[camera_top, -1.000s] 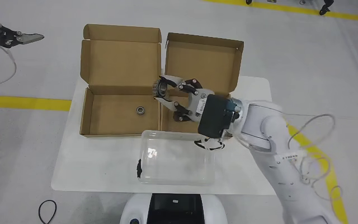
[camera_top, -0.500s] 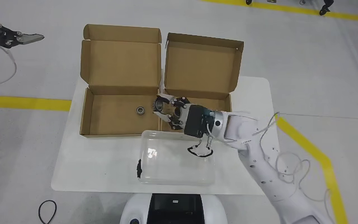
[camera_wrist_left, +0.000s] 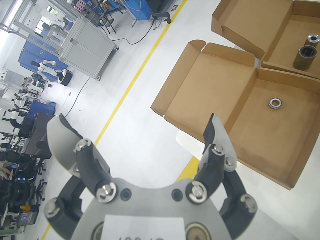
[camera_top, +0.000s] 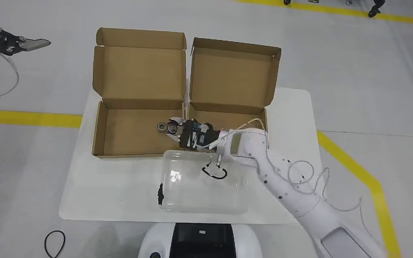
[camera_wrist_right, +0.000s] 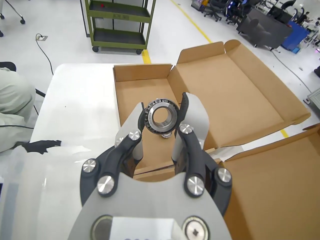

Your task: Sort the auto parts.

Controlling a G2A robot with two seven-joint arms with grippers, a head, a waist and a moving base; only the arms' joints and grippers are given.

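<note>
Right wrist view: jaws hold a bearing (camera_wrist_right: 162,104) just inside box's (camera_wrist_right: 140,93) wall.

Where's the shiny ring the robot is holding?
The ring is pinched in the right gripper, over the left box, close to a second ring lying inside.

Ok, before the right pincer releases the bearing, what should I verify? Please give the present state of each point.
1. The right pincer clamps the bearing: ok.
2. It hangs above the left box: ok.
3. That box already holds another bearing of the same kind: ok.
4. Drop height over the box floor: cannot tell.
5. The left pincer is open, off the table: ok.
</note>
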